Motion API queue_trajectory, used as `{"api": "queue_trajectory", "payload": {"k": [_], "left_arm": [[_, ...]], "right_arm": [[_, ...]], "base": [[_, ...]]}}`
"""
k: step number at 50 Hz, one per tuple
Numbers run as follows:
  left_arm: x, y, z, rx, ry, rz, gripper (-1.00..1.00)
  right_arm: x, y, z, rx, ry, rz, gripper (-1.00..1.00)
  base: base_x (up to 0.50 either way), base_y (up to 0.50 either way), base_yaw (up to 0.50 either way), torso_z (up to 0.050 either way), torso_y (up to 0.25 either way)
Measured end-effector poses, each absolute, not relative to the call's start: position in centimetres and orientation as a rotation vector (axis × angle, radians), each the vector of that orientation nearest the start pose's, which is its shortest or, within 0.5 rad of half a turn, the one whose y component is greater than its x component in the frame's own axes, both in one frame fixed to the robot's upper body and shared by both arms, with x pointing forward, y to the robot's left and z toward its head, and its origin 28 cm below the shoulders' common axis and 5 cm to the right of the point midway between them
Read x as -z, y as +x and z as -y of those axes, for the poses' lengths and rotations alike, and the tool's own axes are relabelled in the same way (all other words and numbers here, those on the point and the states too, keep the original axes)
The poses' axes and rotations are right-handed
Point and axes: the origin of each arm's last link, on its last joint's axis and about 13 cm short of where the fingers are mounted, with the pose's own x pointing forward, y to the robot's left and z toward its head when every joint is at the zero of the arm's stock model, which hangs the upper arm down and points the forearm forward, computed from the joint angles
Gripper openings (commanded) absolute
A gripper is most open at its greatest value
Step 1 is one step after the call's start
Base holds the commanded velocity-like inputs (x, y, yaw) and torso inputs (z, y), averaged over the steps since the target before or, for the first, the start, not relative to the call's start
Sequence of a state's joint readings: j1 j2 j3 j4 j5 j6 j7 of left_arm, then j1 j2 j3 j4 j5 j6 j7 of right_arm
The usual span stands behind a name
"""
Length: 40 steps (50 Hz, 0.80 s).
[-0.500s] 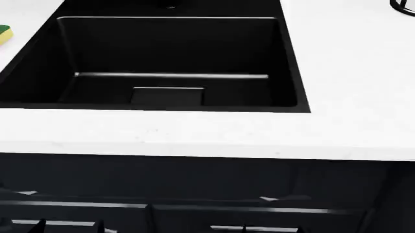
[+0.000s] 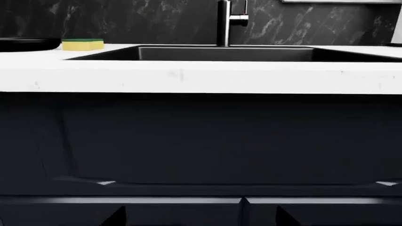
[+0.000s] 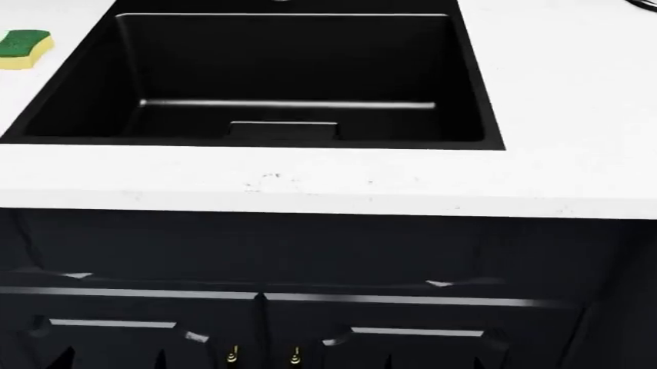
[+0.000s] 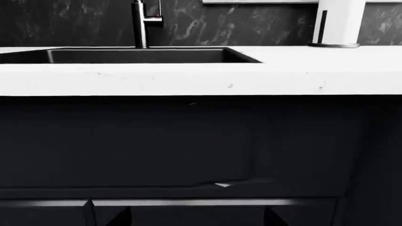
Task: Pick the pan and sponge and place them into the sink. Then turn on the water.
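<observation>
a green-and-yellow waisted sponge (image 3: 25, 48) is seen on the white speckled desk (image 3: 339, 181) beside the rectangular matte-black sink (image 3: 467, 77); both pincers are shown at the bottom edge, open and empty.

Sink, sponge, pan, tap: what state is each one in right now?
Sink: nothing visible inside, no water seen.
Sponge: lying green face up on the counter, outside the sink.
Pan: on the counter beside the sponge, only partly in view.
Tap: upright, no water running.
</observation>
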<state>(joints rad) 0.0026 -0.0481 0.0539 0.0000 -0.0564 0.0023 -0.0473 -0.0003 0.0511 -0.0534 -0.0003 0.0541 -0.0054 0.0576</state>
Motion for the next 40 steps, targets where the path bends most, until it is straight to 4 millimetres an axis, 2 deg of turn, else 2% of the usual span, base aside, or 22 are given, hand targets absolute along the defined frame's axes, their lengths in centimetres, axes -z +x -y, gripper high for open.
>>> {"api": "queue_trajectory", "payload": {"k": [40], "left_arm": [[-1.16, 20.90, -20.61, 0.010, -0.008, -0.014, 1.00]], "right_arm": [[-1.24, 21.10, 9.64, -0.011, -0.019, -0.013, 1.00]], "base": [[0.00, 0.50, 0.00, 0.000, 0.000]]}}
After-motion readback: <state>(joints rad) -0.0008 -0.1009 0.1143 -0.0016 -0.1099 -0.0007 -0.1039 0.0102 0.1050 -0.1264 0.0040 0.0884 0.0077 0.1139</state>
